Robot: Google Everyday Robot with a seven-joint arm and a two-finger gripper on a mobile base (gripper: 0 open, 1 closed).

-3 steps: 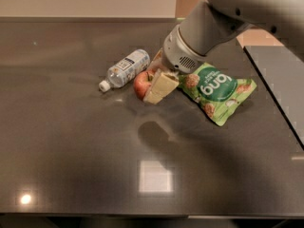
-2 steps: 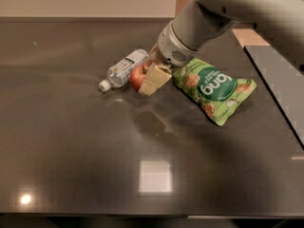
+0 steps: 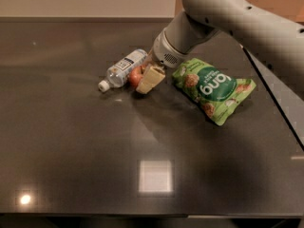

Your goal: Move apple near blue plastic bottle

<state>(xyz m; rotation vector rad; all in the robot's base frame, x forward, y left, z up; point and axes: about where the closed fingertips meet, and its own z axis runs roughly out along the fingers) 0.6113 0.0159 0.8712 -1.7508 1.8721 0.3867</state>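
Note:
The red apple sits between the fingers of my gripper, just above or on the dark table, and is partly hidden by the cream-coloured front finger. The gripper is shut on the apple. The blue plastic bottle lies on its side right next to the apple on the left, its white cap pointing to the front left. The apple touches or nearly touches the bottle's side.
A green snack bag lies flat to the right of the gripper. My grey arm reaches in from the upper right. The table's right edge runs diagonally at the right.
My gripper has carried the apple a little to the left and back, from beside the green bag to right next to the bottle. The bottle and bag have not moved.

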